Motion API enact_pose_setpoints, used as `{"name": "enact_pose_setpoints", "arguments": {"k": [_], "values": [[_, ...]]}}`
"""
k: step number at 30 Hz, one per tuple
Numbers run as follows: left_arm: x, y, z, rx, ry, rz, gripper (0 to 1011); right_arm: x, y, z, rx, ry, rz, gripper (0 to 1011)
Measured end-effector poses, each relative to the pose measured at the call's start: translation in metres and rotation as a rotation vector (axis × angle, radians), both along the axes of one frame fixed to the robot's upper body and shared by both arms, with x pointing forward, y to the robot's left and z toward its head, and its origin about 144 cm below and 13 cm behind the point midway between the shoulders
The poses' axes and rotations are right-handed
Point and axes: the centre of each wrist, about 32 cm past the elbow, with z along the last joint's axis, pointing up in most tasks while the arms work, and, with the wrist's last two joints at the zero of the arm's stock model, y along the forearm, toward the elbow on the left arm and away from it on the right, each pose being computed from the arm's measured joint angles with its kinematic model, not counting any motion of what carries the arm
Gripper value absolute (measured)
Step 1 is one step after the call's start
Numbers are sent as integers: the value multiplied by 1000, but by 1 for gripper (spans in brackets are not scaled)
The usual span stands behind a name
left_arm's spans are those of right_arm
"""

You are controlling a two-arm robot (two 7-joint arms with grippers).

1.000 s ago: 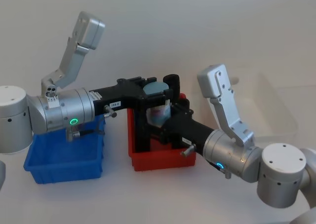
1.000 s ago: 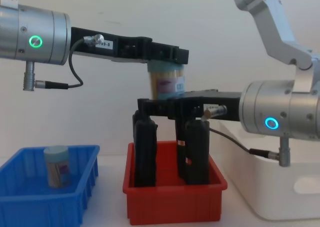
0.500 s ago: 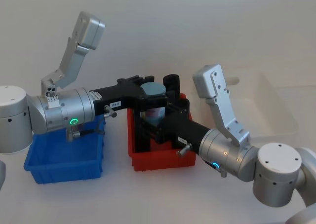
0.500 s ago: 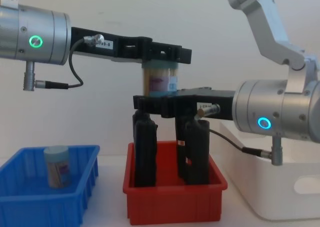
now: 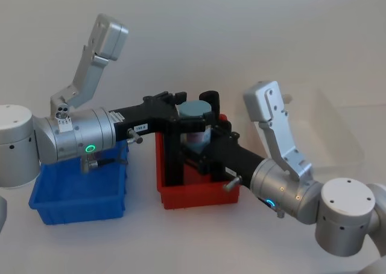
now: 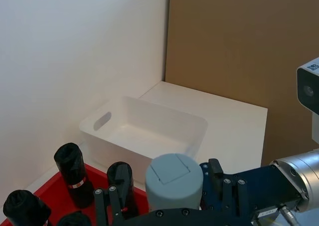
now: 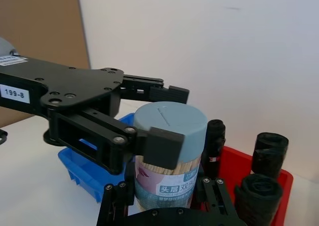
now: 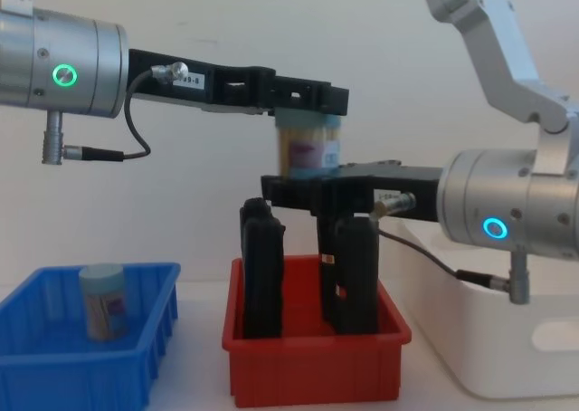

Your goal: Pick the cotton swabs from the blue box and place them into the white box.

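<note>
While the left tool (image 8: 310, 103) is open at the lid of the cotton swabs jar (image 8: 310, 153) above the red bin (image 8: 317, 366), the jar has slid toward the white box (image 8: 488, 357), and the right tool (image 8: 312, 186) has followed at the jar's base; whether it grips, I cannot tell. A handover seems under way. The left tool's white tag (image 7: 15, 92) reads "199-8"; the jar's label shows Chinese print.
</note>
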Motion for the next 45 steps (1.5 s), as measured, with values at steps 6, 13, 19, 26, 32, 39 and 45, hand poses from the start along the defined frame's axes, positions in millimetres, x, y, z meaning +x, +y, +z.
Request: {"name": "enact_pose_setpoints", "arguments": {"k": [6, 13, 19, 26, 32, 39, 45], "values": [[0, 0, 0, 0, 0, 0, 1004, -3, -9, -1, 5, -2, -44, 654], [0, 0, 0, 0, 0, 0, 1004, -8, -28, -4, 14, -8, -132, 654], [0, 0, 0, 0, 0, 0, 1004, -9, -45, -8, 17, -15, -214, 654], [0, 0, 0, 0, 0, 0, 1004, -7, -66, -13, 15, -24, -315, 654], [0, 0, 0, 0, 0, 0, 1004, 1, -83, -21, 8, -29, -397, 654], [0, 0, 0, 0, 0, 0, 1004, 16, -95, -31, -10, -27, -445, 654], [0, 0, 0, 0, 0, 0, 1004, 32, -99, -41, -25, -12, -458, 654]]}}
